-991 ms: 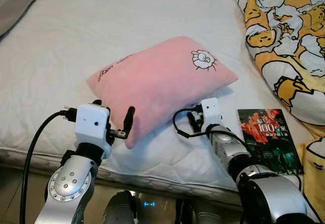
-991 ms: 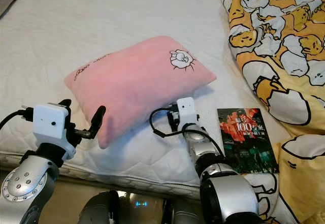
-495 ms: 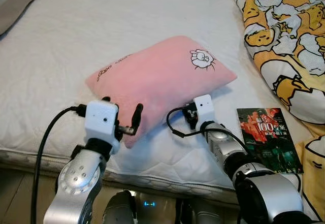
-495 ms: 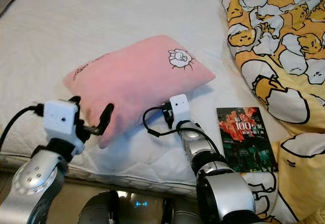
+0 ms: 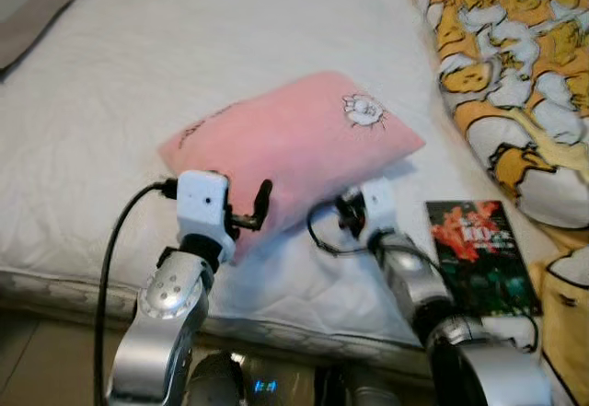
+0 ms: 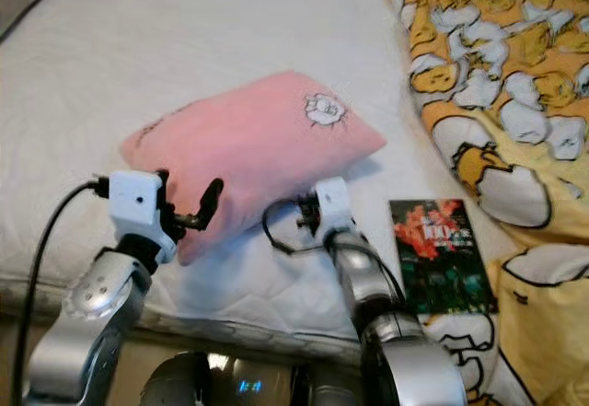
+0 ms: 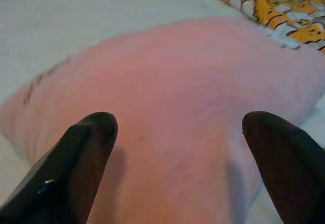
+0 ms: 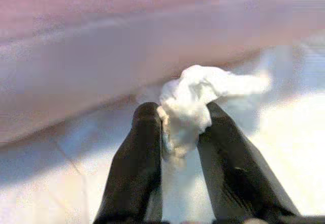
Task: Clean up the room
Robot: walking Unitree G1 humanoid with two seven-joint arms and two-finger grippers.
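Note:
A pink pillow (image 5: 294,144) with a small cartoon print lies on the white bed (image 5: 138,65). My left gripper (image 7: 179,123) is open at the pillow's near left corner, one black finger (image 5: 264,202) above the pink cloth. The pillow bulges between its fingertips (image 7: 99,125) in the left wrist view. My right gripper (image 8: 180,113) is at the pillow's near edge, shut on a crumpled white wad (image 8: 200,89) that looks like tissue. In the left eye view its white wrist (image 5: 375,205) sits just below the pillow, and the fingers are visible beside it.
A dark book (image 5: 474,245) with a red cover picture lies on the bed right of my right arm. A yellow patterned blanket (image 5: 515,65) is heaped along the right side. The mattress's front edge (image 5: 83,282) runs below my arms.
My left gripper has moved right and forward until it is over the pillow's corner. The right gripper stays at the pillow's near edge. The camera has shifted slightly.

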